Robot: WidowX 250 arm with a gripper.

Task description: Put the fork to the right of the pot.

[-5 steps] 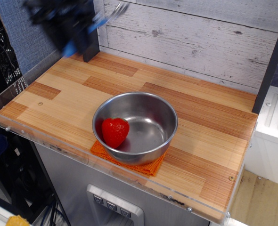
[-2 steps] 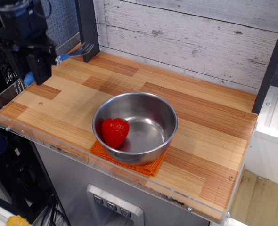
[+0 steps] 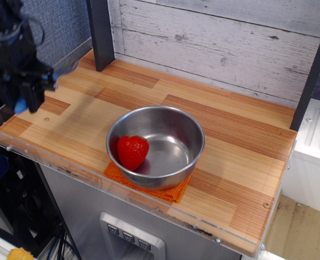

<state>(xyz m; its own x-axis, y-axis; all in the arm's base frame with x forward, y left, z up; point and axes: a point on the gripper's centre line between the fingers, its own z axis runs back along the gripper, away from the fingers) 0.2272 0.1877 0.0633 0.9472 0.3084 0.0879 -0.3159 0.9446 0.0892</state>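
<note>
The steel pot (image 3: 176,142) stands on an orange cloth (image 3: 172,191) near the front middle of the wooden table (image 3: 241,157). My black gripper (image 3: 34,86) hangs over the table's far left edge, well left of the pot. It looks shut on the fork (image 3: 64,67), which shows only as a blurred blue-grey streak pointing right from the fingers. Its tines are too blurred to make out.
A red strawberry (image 3: 132,151) lies inside the pot at its left side. A black post (image 3: 100,35) stands at the back left and another at the right edge (image 3: 312,70). A plank wall runs behind. Bare wood lies right of the pot.
The gripper has swung with the fork from high at the back left down and leftward to the table's left edge. Pot, strawberry and cloth have not moved.
</note>
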